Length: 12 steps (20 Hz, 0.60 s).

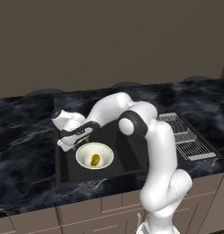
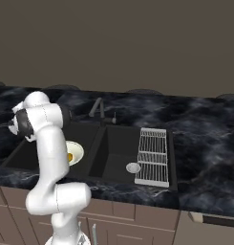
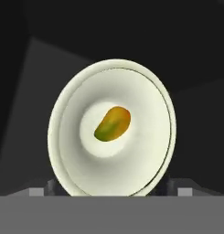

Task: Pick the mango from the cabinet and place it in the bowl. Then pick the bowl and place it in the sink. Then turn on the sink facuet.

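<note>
Mango (image 3: 112, 124): I see it lying in the bowl's middle.
Bowl (image 3: 72, 119): sits in the sink (image 1: 131, 155).
Gripper (image 1: 69, 145): jaws spread wide, clear of the bowl's rim, gripping nothing.
Faucet (image 2: 98, 109): behind the sink.
Rack (image 2: 153, 155): right basin.
Writing: none I can read.

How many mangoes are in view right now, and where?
1. The mango lies at the bottom of the bowl, which sits in the left basin of the sink. The arm hides part of the sink.
</note>
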Tool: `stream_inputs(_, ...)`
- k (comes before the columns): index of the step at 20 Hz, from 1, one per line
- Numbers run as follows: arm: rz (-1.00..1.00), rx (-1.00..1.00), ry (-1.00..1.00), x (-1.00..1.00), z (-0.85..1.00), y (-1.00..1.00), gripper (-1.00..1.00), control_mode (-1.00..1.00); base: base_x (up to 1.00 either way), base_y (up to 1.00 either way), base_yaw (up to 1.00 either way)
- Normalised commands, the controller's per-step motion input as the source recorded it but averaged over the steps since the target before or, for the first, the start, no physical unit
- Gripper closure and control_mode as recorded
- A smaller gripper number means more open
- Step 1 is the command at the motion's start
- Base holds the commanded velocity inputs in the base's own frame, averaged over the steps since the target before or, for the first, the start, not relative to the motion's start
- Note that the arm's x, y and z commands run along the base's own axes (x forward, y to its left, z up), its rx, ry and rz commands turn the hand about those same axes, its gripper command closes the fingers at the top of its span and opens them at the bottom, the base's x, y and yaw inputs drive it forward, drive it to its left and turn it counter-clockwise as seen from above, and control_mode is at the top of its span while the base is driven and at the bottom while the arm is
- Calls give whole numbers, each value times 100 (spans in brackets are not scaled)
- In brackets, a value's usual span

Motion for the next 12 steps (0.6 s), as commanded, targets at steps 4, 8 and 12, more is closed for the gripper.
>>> stream_inputs(4,-6,9,-2,-85,84,0,-100,-100,0,0,0)
stream_inputs(8,-16,6,0,-64,8,-23,-100,-100,0,0,0)
stream_inputs(12,-12,24,-3,-53,86,-48,-100,-100,0,0,0)
